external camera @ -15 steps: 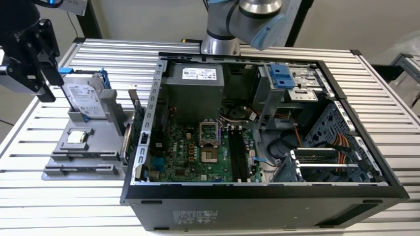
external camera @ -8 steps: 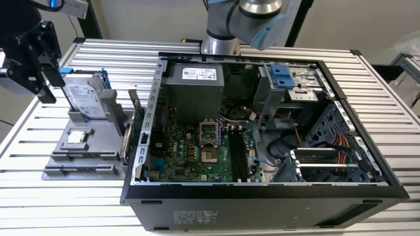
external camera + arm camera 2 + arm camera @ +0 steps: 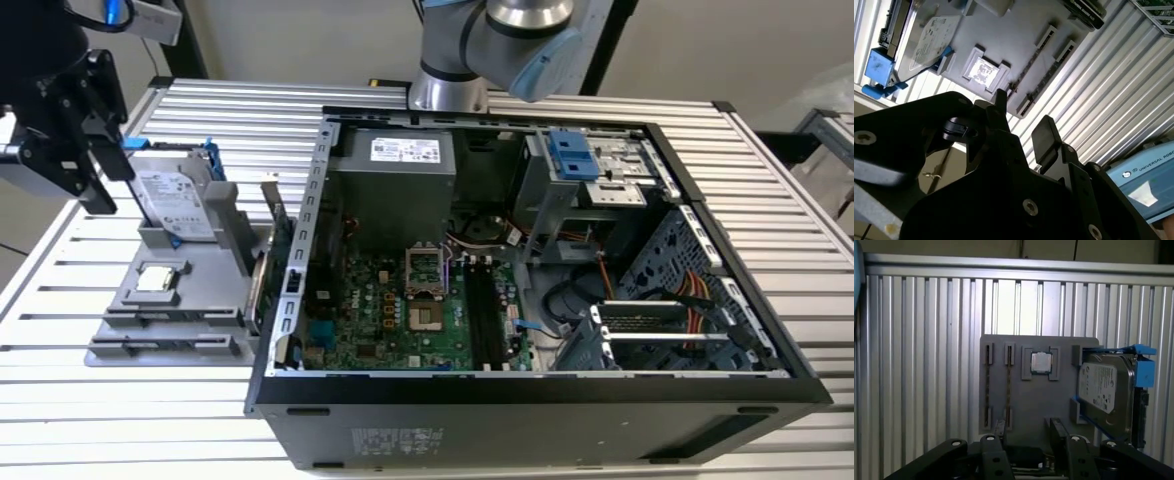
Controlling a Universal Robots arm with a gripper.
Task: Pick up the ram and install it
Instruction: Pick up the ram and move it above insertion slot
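A grey parts tray (image 3: 1024, 405) lies on the slatted table. In its two long holders, thin ram sticks (image 3: 1008, 385) (image 3: 1026, 75) stand on edge, so I see only their narrow edges. My gripper (image 3: 1027, 432) (image 3: 1024, 122) is open with nothing between its black fingers, and it hovers apart from the tray near the tray's edge. In the exterior view the gripper (image 3: 83, 140) hangs high over the table at the exterior view's left, beside the hard drive. The black motherboard slots (image 3: 483, 312) lie inside the open computer case (image 3: 534, 395).
On the tray a silver hard drive in a blue frame (image 3: 1106, 392) (image 3: 180, 200) stands upright beside a small square processor chip (image 3: 1041, 362) (image 3: 158, 278). The arm's base (image 3: 447, 85) is behind the case. Cables and a drive cage (image 3: 587, 165) crowd the case.
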